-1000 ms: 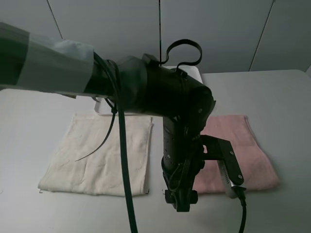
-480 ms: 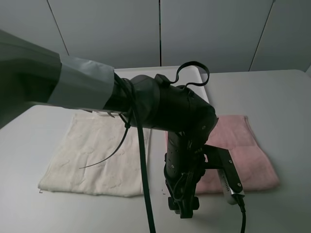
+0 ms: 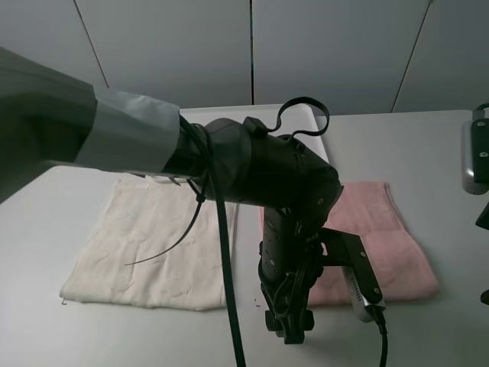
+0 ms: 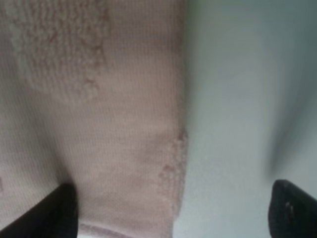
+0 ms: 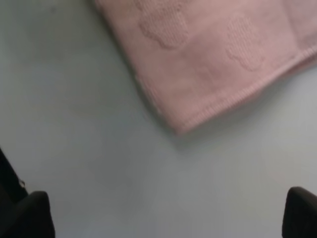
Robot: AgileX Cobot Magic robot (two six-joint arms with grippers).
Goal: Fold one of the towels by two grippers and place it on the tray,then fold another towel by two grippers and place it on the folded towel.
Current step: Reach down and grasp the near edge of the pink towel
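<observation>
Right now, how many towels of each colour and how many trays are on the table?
Pink towel: 1
Cream-white towel: 1
White tray, mostly hidden: 1
Total: 3

Soft, even light pales my tabletop (image 3: 428, 153) with faint shadows, my arm (image 3: 260, 176) looms dark and close, and both wrist views blur, my left pincer (image 4: 173, 210) mere smudges.

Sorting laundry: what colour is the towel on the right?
Pale pink towel, clearest in the right wrist view.
</observation>
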